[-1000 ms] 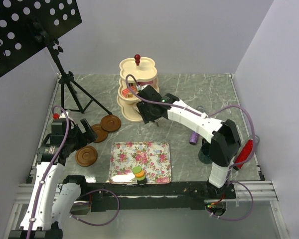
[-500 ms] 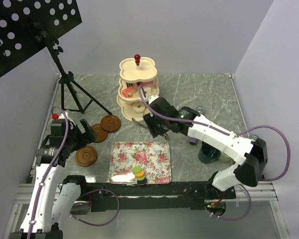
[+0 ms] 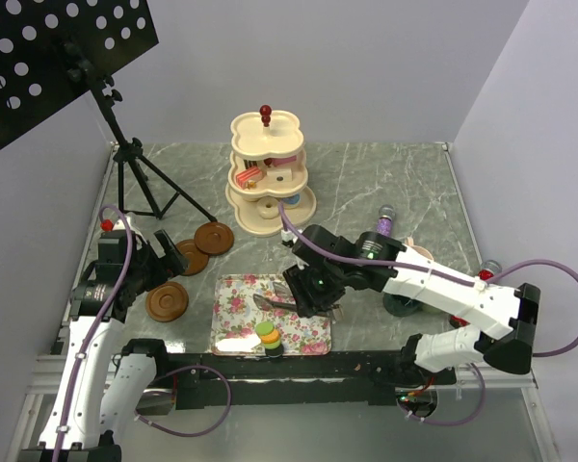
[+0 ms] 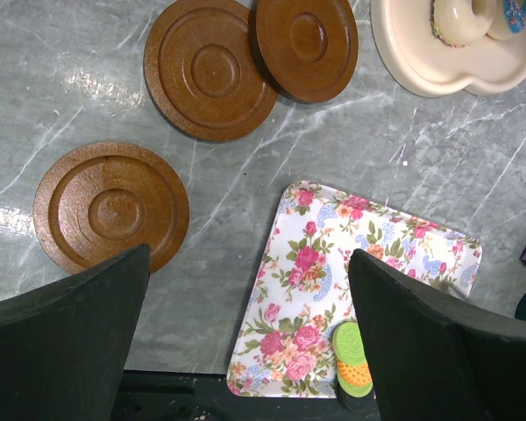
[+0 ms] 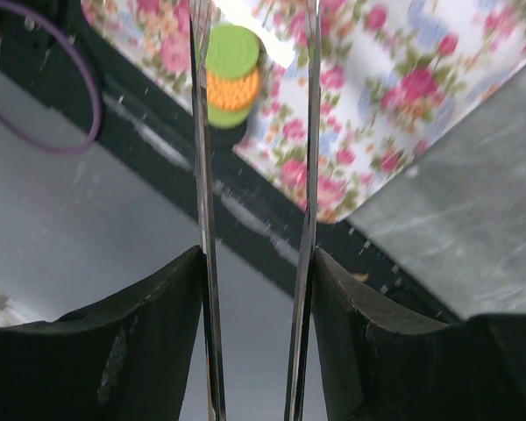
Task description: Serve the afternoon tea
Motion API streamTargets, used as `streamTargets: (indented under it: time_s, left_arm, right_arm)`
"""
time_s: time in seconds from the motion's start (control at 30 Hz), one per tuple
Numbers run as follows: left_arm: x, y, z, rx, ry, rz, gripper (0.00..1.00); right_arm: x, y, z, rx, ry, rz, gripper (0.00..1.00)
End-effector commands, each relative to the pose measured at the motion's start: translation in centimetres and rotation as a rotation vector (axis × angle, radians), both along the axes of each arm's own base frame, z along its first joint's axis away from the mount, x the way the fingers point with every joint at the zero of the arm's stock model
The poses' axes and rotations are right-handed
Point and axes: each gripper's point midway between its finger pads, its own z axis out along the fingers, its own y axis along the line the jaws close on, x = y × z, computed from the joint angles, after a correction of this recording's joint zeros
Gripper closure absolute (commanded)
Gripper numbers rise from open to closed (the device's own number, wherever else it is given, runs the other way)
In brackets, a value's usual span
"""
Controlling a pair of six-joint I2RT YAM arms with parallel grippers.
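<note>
The cream three-tier stand [image 3: 267, 183] at the back holds a doughnut [image 4: 460, 17] and cake pieces. Three brown saucers [image 3: 167, 301] [image 3: 214, 237] [image 3: 193, 256] lie on the left. My left gripper [image 3: 162, 262] hovers open and empty above them [image 4: 250, 298]. A stack of macarons [image 3: 268, 337] sits at the near edge of the floral tray [image 3: 236, 294]. My right gripper [image 3: 297, 296] is over the tray, shut on metal tongs [image 5: 202, 175]. The tongs point toward the macarons [image 5: 232, 74], and nothing shows between their blades. The right arm partly hides a dark teal mug [image 3: 403, 306].
A black music stand [image 3: 125, 154] occupies the back left corner. A purple microphone [image 3: 385, 223] and a pale mug [image 3: 419, 252] lie to the right, behind my right arm. The table's near edge is a black rail [image 3: 299, 364] just past the tray.
My right arm has swung from the stand toward the near side, and now holds the tongs over the floral tray. The left arm has not moved.
</note>
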Motion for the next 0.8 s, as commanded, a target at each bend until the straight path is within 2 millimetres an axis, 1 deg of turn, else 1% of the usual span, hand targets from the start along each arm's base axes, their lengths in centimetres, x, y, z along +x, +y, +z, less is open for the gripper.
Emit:
streamTargets:
  time_s: [0.0,0.1,0.2,0.33,0.57,0.67,0.77]
  left_arm:
    - [0.6,-0.1,0.5,-0.004,-0.026,-0.008,0.00]
    - [0.6,-0.1,0.5,-0.004,-0.024,-0.011,0.00]
    - [0.6,-0.1,0.4,-0.003,-0.021,-0.013,0.00]
    - [0.6,-0.2,0.4,-0.004,-0.022,-0.017,0.00]
    - [0.6,-0.2,-0.3,-0.001,0.015,-0.018,0.00]
    - [0.6,-0.2,-0.5,-0.001,0.030,-0.017,0.00]
    - [0.6,-0.1,-0.5,-0.001,0.030,-0.015,0.00]
  right_arm:
    - [-3.5,-1.4,1.5,0.032,0.137,-0.036,0.43]
    - [-4.5,-1.2,1.2,0.042,0.173,-0.041,0.43]
    - [-5.3,-0.9,0.2,0.020,0.200,-0.035,0.43]
    - [-5.8,-0.7,-1.1,-0.024,0.204,-0.036,0.43]
    - [-4.8,0.8,-1.1,-0.043,0.144,-0.042,0.43]
    - [-4.6,0.8,-1.5,-0.068,0.139,-0.050,0.42]
    - [-4.4,1.3,-1.4,-0.053,0.133,-0.037,0.43]
